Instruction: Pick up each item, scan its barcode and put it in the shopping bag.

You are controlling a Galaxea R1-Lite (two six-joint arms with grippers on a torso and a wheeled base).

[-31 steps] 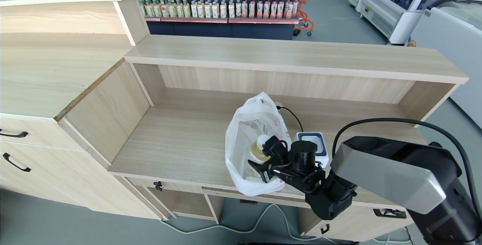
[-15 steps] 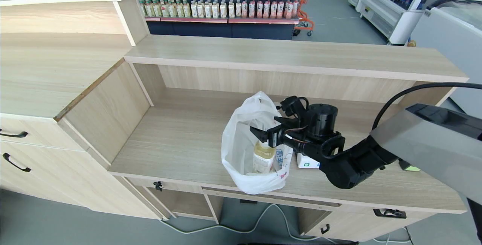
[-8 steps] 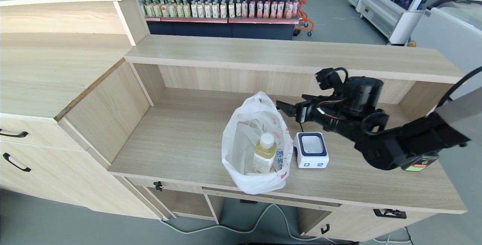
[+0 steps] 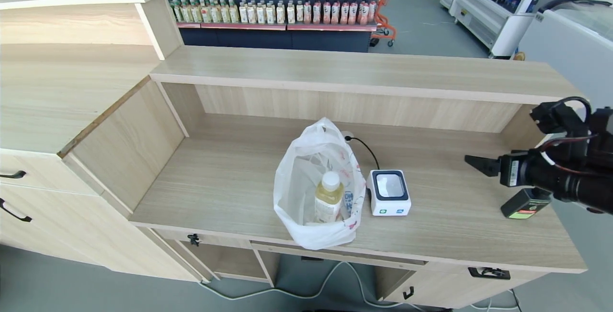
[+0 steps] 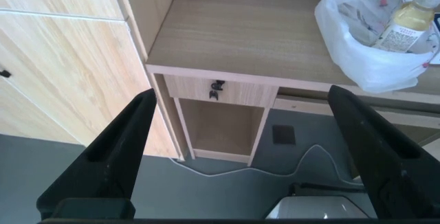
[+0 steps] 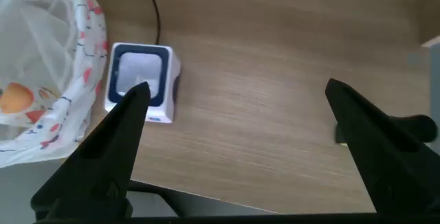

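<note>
The bottle (image 4: 328,197) stands in the shopping bag (image 4: 299,178). The scanner (image 4: 389,192) sits just right of it. The right gripper (image 6: 234,107), far right, is wide and empty. The left gripper (image 5: 242,97) is wide too.

Two seconds ago I had the right gripper (image 4: 479,164) down inside the bag (image 4: 297,178) with the bottle (image 4: 328,197). Since then it has let go, lifted out and swung across to the far right end of the counter (image 4: 455,225), its fingers spread and empty. The bottle now stands on its own in the bag, and the scanner (image 4: 389,191) is uncovered. My head camera has also shifted slightly.
</note>
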